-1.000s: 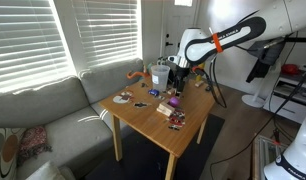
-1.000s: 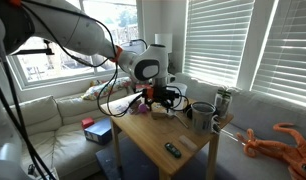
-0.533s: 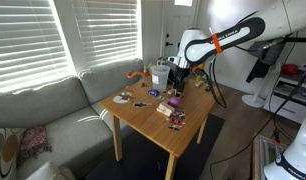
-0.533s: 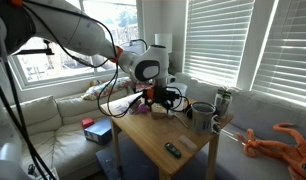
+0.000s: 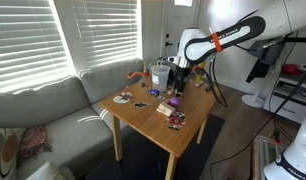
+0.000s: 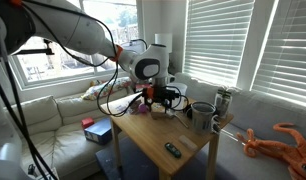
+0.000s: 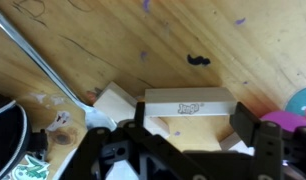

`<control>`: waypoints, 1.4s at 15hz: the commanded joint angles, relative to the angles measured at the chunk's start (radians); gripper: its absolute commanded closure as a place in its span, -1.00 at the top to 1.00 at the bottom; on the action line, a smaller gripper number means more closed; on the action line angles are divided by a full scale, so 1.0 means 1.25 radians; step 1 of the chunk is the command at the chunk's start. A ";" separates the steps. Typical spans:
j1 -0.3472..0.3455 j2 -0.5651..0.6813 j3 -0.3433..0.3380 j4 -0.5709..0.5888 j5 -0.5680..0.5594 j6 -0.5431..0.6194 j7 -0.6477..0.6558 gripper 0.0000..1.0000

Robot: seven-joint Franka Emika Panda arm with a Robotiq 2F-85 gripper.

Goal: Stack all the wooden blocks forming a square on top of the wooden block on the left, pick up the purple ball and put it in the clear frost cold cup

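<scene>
Wooden blocks (image 7: 188, 102) unmoved (end effector (image 7: 196, 136) still astride).

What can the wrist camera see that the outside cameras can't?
Only the wrist view: the pale wooden blocks up close, one with a printed mark, and a small black squiggle on the wood. Only an exterior view: the whole arm, the couch and the window blinds. Both: the wooden table and the gripper. Its fingers stand on either side of a block, and they have closed on it.
</scene>
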 commanded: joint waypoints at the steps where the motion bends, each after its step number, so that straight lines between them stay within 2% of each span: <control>1: 0.001 -0.056 0.016 -0.002 -0.029 -0.064 -0.022 0.17; 9: 0.072 -0.108 0.071 0.030 -0.050 -0.171 -0.134 0.17; 16: 0.126 -0.057 0.122 0.096 -0.072 -0.172 -0.185 0.17; 21: 0.133 -0.014 0.141 0.128 -0.085 -0.186 -0.236 0.17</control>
